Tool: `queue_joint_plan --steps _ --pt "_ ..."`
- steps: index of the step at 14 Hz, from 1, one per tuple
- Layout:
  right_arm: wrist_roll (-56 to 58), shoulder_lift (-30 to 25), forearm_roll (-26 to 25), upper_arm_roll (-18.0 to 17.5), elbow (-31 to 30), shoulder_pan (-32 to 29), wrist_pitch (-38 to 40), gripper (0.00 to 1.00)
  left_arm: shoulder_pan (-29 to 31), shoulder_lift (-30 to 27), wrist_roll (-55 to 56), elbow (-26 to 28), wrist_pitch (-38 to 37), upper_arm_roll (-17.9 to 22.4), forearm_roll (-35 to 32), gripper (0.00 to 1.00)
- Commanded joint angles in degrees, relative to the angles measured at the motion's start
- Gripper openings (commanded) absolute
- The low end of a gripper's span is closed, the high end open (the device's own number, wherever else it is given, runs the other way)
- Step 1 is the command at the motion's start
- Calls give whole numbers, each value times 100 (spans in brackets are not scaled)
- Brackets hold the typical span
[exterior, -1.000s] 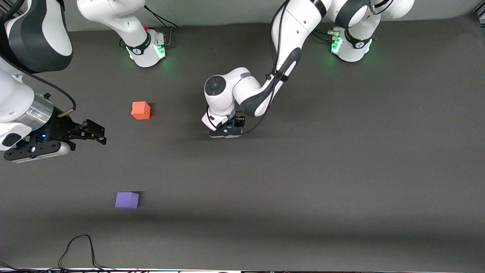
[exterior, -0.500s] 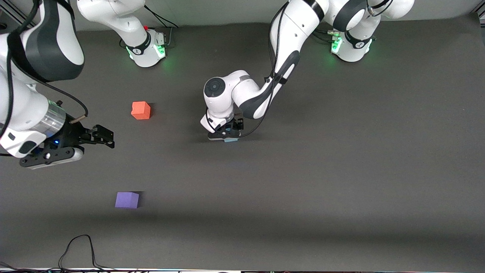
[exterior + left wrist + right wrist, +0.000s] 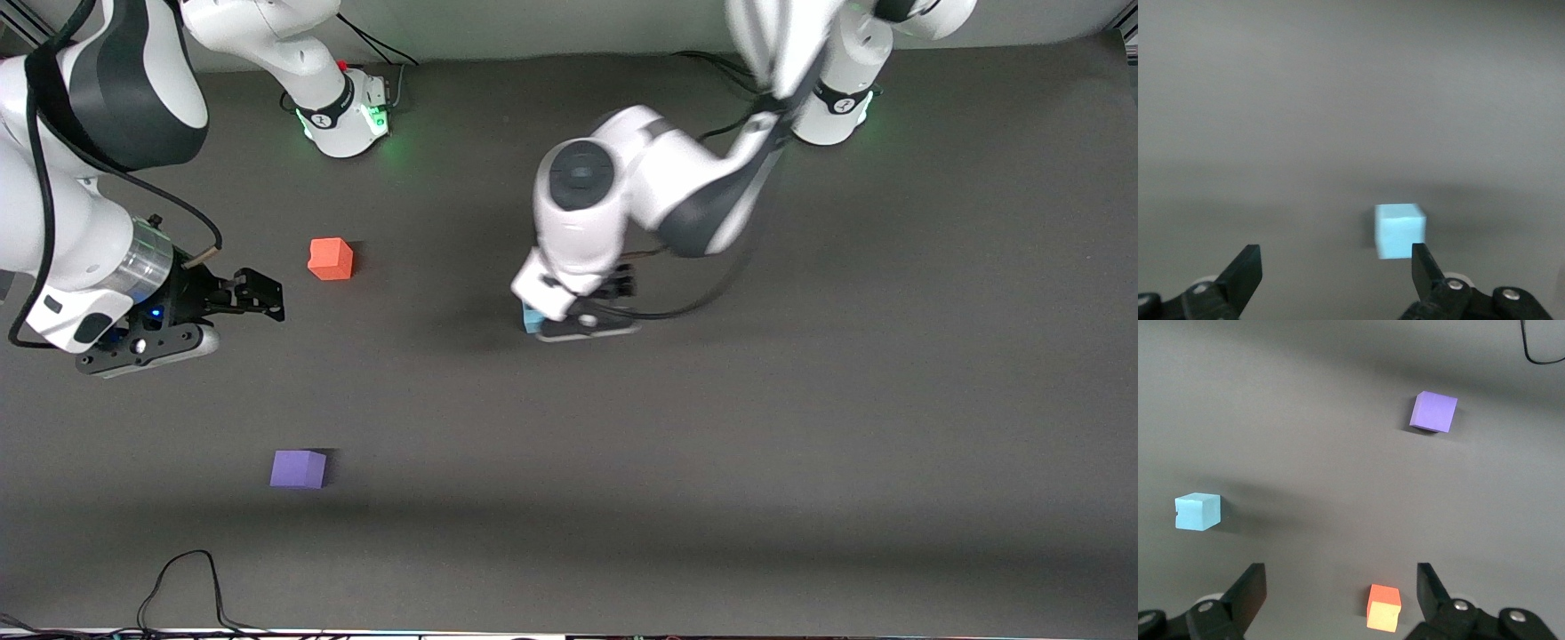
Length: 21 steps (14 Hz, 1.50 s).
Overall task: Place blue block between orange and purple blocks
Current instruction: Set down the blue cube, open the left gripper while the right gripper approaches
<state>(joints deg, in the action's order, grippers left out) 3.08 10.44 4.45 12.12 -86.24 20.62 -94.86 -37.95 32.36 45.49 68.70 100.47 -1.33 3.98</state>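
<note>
The light blue block [image 3: 531, 317] sits on the dark mat near the table's middle, partly hidden under my left hand. My left gripper [image 3: 591, 307] hangs above it, open and empty. In the left wrist view the blue block [image 3: 1400, 230] lies on the mat beside one finger [image 3: 1425, 270], not between the jaws of the left gripper [image 3: 1336, 273]. The orange block [image 3: 330, 259] and the purple block [image 3: 298, 468] lie toward the right arm's end, the purple one nearer the camera. My right gripper [image 3: 253, 293] is open and empty beside the orange block [image 3: 1383, 607].
A black cable [image 3: 178, 578] loops at the table's front edge near the purple block. The right wrist view also shows the purple block [image 3: 1433, 412] and the blue block [image 3: 1198, 511]. The two arm bases [image 3: 342, 116] stand along the back edge.
My left arm has risen from the blue block and shifted toward its own end; the block stays on the mat. My right gripper has moved closer to the orange block.
</note>
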Motion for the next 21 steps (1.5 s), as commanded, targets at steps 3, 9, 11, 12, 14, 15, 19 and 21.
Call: queue_joint_plan --steps 3,9,11,12,14,15,19,21 --pt "-88 -86 703 -78 98 388 152 100 1446 -1501 -1628 1371 -738 -87 270 100" --pt "-1115 396 970 -78 248 1513 -207 100 3036 -3313 -3957 3096 -845 -34 -160 100" --pt "-1554 616 987 -78 240 1803 -479 100 3407 -3499 -4346 3228 -827 -34 -196 100" --pt "-1738 791 1031 -78 248 1944 -724 100 3521 -3561 -4434 3237 -801 -34 -196 100" --pt "-2099 1108 1040 -87 222 2164 -1068 100 3680 -3614 -4540 3211 -783 -25 -361 100" --pt "-2240 1292 1119 -78 213 2226 -1270 100 3698 -3614 -4601 3185 -783 -17 -389 100" --pt "-2978 2215 1277 -78 160 2797 -2298 100 3725 -3614 -4628 2957 -853 97 -415 100" --pt "-3242 2366 1278 -78 -241 3008 -2789 100 3716 -3588 -4628 2729 -1011 98 -415 100"
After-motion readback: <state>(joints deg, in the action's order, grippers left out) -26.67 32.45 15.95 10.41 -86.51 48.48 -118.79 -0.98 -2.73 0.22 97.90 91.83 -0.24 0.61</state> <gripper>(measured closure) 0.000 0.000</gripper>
